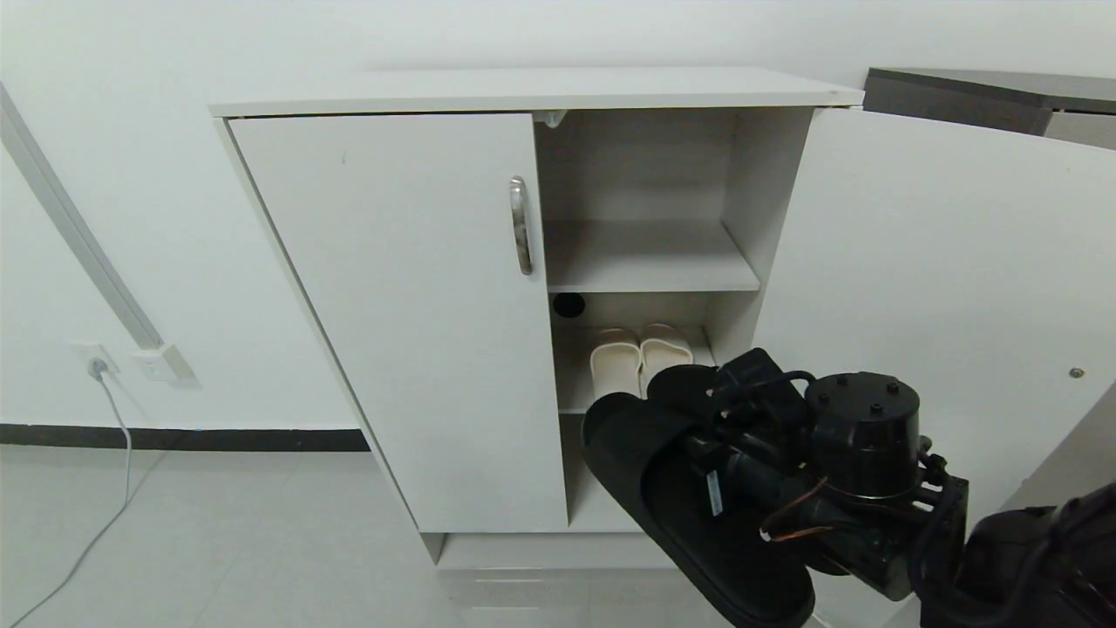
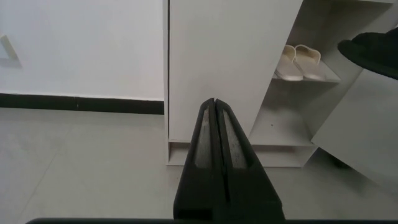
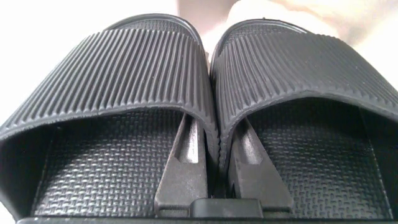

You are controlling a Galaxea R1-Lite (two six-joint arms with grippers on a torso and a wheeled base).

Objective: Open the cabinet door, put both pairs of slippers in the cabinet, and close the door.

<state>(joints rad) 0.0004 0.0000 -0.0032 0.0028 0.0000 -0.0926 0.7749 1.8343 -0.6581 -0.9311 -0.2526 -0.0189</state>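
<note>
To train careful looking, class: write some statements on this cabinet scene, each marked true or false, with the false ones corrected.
1. The right door is open. True.
2. The white slippers lie on the top shelf. False: they lie on the shelf below the top shelf.
3. The right gripper holds the black slippers. True.
4. The left gripper is open. False: it is shut and holds nothing.
5. The left door is shut. True.

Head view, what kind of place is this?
Likely a home entryway or a mock-up of one: a white shoe cabinet with cream slippers on a shelf, a tiled floor and a wall socket.
</note>
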